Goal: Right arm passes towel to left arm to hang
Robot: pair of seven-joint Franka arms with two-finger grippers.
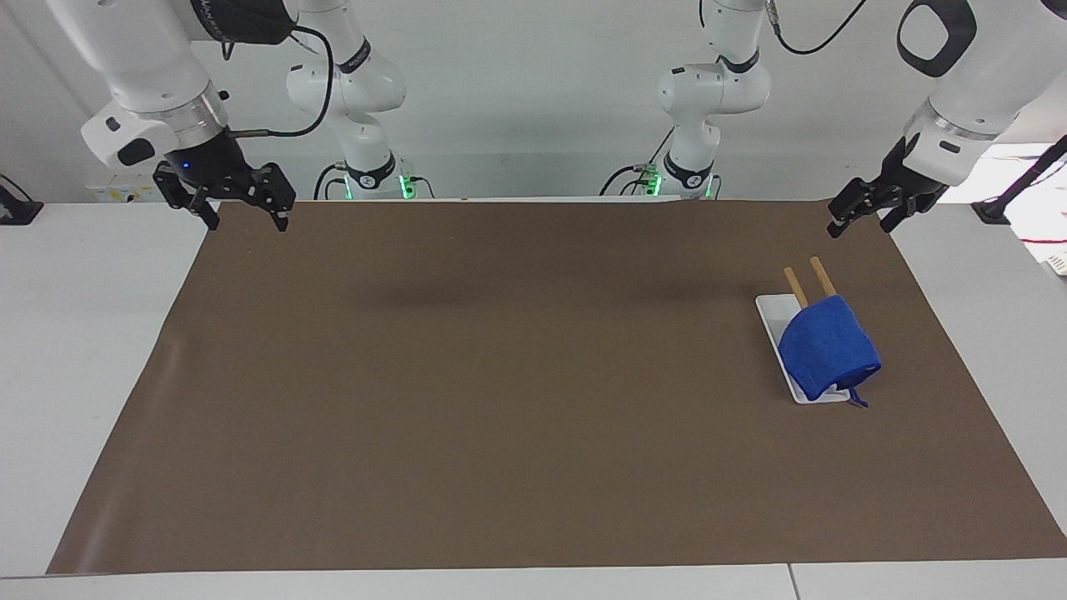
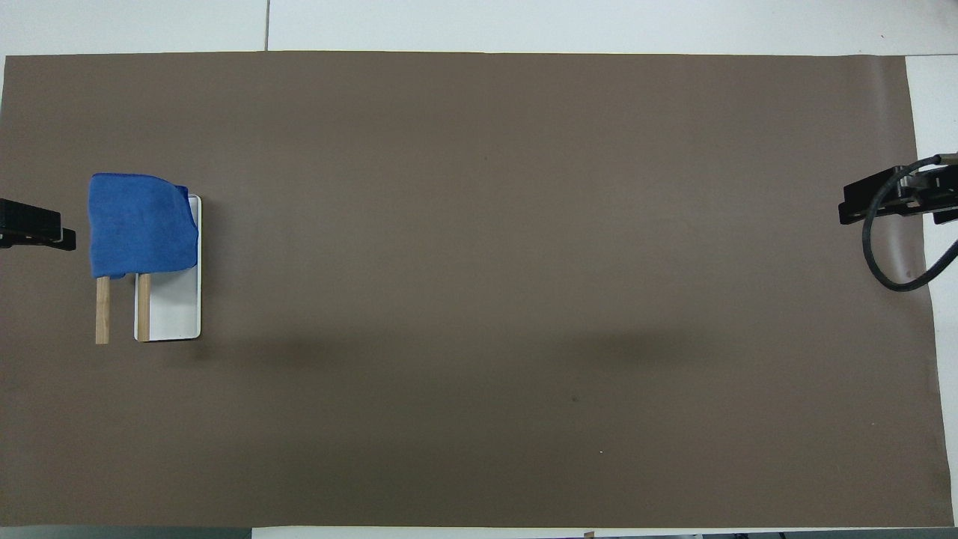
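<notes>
You find the towel [image 1: 829, 348] already draped over the rack's wooden rods [image 1: 810, 280], at the left arm's end; the left pincer [image 1: 859, 208] hangs empty and spread over the mat near it (right pincer [image 1: 242, 204] likewise spread, well apart).

One camera faces the robots from high across; another looks steeply down; both share the brown mat [image 1: 500, 392].
</notes>
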